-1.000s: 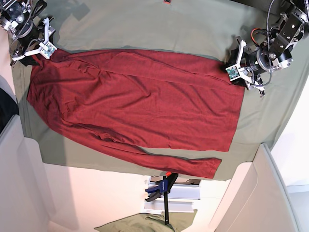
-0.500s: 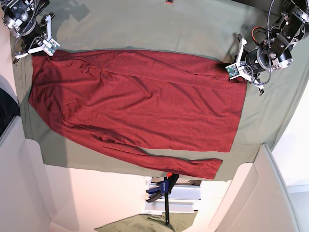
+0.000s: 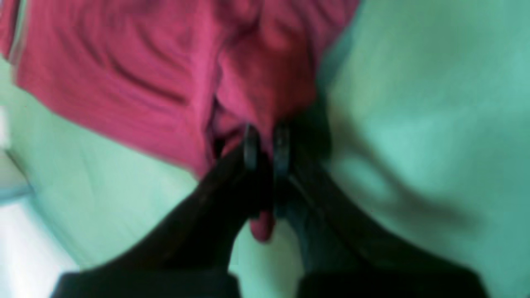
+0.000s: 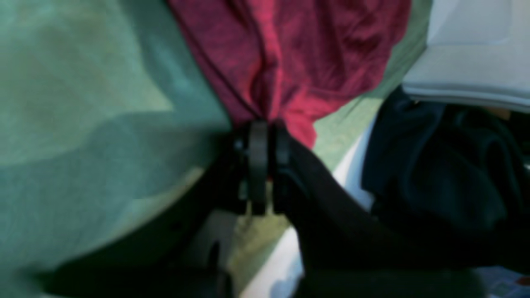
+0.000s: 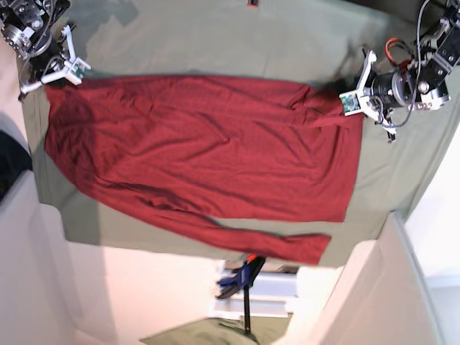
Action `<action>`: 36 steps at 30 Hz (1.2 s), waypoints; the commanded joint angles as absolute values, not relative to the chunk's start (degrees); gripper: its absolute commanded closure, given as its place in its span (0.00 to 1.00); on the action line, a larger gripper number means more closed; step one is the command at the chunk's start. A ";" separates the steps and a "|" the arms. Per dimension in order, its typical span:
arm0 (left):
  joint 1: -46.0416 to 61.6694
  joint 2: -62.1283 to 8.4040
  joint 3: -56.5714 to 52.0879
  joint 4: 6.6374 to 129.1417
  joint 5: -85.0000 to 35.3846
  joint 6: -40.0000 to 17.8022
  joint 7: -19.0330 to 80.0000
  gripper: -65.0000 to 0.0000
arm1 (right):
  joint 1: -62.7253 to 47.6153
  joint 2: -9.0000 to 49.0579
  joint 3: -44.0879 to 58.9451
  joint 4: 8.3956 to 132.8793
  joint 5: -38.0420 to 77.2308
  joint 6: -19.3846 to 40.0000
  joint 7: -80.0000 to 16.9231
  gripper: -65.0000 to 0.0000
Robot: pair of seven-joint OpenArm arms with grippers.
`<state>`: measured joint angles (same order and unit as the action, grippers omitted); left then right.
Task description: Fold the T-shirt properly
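The maroon T-shirt [image 5: 208, 147] lies spread out on the olive-green cloth [image 5: 215, 39], one long sleeve trailing toward the near edge [image 5: 287, 246]. My left gripper [image 5: 352, 108] is at the shirt's far right corner and is shut on a pinch of its fabric [image 3: 265, 149]. My right gripper [image 5: 54, 75] is at the far left corner, shut on the shirt's fabric [image 4: 269, 124]. The far right corner is slack and bunched, and the rest of the far edge runs nearly straight between the grippers.
The green cloth's near edge [image 5: 180, 248] hangs over a white table. A blue clamp [image 5: 241, 277] sits below it. A dark bundle [image 4: 439, 165] and a white panel [image 4: 468, 62] lie beside the right gripper.
Both grippers have moved only slightly, and the shirt's far edge has buckled near the right corner. New folds have formed in the shirt's upper part near that corner.
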<state>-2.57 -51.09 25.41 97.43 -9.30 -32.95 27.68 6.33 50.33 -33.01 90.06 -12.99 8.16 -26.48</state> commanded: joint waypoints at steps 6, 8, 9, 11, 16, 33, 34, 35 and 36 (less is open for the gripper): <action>1.48 -55.75 24.73 103.09 -9.41 -32.58 28.56 1.00 | 4.69 54.63 -32.25 95.11 -12.86 9.21 -28.36 1.00; 2.46 -56.23 24.53 104.40 -9.41 -32.58 29.69 1.00 | 4.23 55.20 -31.83 95.18 -12.86 9.21 -28.75 1.00; 3.11 -56.23 23.88 105.14 -9.43 -32.45 30.63 1.00 | 3.90 55.57 -31.68 95.39 -12.86 9.19 -28.75 1.00; 4.80 -56.21 21.76 106.87 -9.96 -30.59 31.68 1.00 | 2.79 56.53 -31.53 96.09 -13.04 9.21 -29.04 1.00; 9.34 -56.23 16.05 111.96 -10.55 -31.31 33.74 1.00 | -0.73 59.18 -30.94 99.37 -13.06 9.21 -30.26 1.00; 27.14 -56.18 -1.89 113.73 -19.55 -35.66 36.27 1.00 | -10.02 67.90 -30.48 107.94 -13.02 9.23 -33.19 1.00; 28.23 -56.18 -2.76 113.73 -19.53 -35.68 36.25 1.00 | -10.48 67.88 -30.46 107.94 -13.06 9.23 -33.23 1.00; 29.34 -56.18 -3.53 113.75 -19.51 -35.88 36.25 1.00 | -11.16 67.85 -30.44 107.96 -13.06 9.23 -33.23 1.00; 30.41 -56.18 -4.16 113.75 -19.51 -35.90 36.25 1.00 | -11.70 67.81 -30.41 107.96 -13.06 9.23 -33.26 1.00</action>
<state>30.72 -55.07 -3.46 112.99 -19.81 -35.92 35.99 -12.08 66.32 -31.24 107.35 -12.38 8.16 -32.40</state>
